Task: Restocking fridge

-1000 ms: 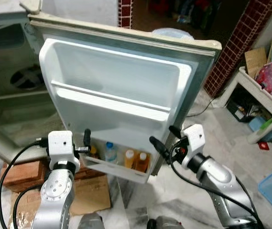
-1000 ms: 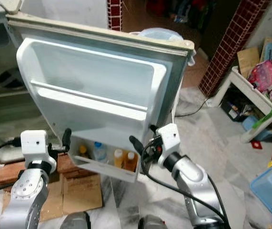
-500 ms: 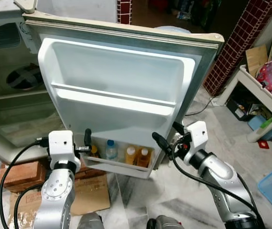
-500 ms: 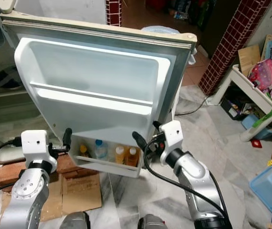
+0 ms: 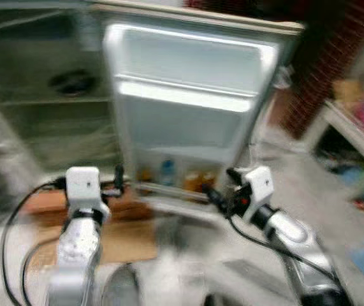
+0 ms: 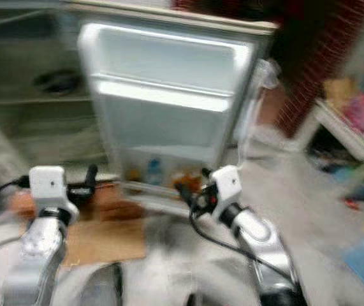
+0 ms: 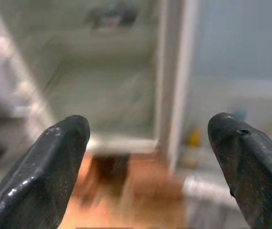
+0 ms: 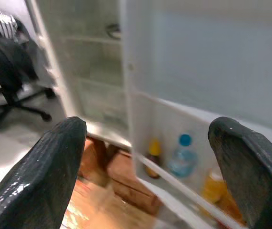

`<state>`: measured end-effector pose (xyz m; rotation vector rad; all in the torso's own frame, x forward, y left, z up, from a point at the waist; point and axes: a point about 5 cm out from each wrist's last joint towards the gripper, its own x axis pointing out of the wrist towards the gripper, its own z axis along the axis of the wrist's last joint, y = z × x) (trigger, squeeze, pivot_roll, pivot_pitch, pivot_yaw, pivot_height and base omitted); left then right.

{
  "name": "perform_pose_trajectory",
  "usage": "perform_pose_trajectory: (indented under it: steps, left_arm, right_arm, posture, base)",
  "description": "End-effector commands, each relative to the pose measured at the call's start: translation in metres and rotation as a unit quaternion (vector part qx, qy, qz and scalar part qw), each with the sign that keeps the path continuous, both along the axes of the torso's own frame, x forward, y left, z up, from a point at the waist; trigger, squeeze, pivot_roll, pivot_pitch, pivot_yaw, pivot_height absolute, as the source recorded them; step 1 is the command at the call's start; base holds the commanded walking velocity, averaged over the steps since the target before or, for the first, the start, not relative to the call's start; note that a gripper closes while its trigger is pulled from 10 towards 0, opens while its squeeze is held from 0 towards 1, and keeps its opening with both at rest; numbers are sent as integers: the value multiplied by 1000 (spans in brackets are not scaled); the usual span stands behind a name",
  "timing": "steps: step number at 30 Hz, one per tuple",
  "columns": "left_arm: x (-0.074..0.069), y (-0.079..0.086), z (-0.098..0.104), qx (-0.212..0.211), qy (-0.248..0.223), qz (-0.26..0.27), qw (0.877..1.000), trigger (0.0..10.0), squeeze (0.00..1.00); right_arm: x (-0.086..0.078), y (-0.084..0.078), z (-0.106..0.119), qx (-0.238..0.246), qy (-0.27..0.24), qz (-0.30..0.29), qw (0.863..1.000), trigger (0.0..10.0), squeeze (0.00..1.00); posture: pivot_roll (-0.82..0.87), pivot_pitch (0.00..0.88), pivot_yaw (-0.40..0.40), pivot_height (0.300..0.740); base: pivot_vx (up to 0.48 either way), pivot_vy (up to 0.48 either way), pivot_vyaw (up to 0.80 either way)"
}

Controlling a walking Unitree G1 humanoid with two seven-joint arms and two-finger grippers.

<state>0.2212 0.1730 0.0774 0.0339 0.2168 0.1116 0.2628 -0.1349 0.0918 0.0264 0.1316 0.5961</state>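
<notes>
**Open fridge door ahead, both grippers raised and empty**

The head views were smeared with motion blur, so fine detail was hard to read. The fridge door (image 5: pixel 188 108) stood swung open in front of the robot, its white inner side facing the camera, with an upper shelf rail across it and a bottom door shelf (image 8: pixel 174 183) low down. In that bottom shelf stood a few bottles: a clear bottle with a blue cap (image 8: pixel 182 155), a small yellow bottle (image 8: pixel 152 151) beside it, and an orange bottle (image 8: pixel 214 183) on its other side. To the robot's left of the door, the fridge interior (image 5: pixel 54 95) showed pale shelves, too blurred to tell what lay on them.

The left gripper (image 7: pixel 147 171) was held up in front of the fridge body, near the door's hinge edge, its fingers (image 7: pixel 45 167) wide apart with nothing between them. The right gripper (image 8: pixel 147 171) hovered before the lower part of the door, near the bottom shelf, its fingers (image 8: pixel 55 167) likewise spread and holding nothing.

Below the fridge, brown cardboard (image 5: pixel 127 236) lay on the floor. In the right wrist view, a black office chair (image 8: pixel 7 81) stood off beyond the fridge.
</notes>
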Motion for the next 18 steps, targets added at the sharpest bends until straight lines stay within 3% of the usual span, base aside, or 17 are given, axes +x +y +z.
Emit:
perform_pose_trajectory:
  steps: [1, 12, 13, 14, 18]
  left_arm:
    - [14, -3, 18, 6, -41, -9, 999, 10000, 0]
    - [19, -3, 30, 5, -67, -4, 998, 10000, 0]
    - [19, -2, 29, 5, -67, -4, 998, 10000, 0]
    - [18, -2, 28, 6, -66, -3, 998, 10000, 0]
    - [15, -1, 27, 2, -69, -15, 997, 10000, 0]
  right_arm:
    - [6, -8, 3, -15, -11, -25, 1000, 10000, 0]
    - [20, -15, 18, -27, -50, -92, 994, 10000, 0]
    - [22, -16, 19, -28, -53, -95, 994, 10000, 443]
    - [24, -17, 22, -31, -60, -100, 993, 10000, 1000]
    - [32, -20, 30, -18, -67, -129, 989, 10000, 1000]
  posture:
    - [46, 42, -22, 740]
    - [50, 86, -32, 740]
    - [46, 88, -29, 740]
    - [46, 88, -29, 740]
    - [51, 69, -17, 740]
  base:
    - [0, 0, 0]
    - [0, 0, 0]
    - [0, 0, 0]
    - [0, 0, 0]
    - [0, 0, 0]
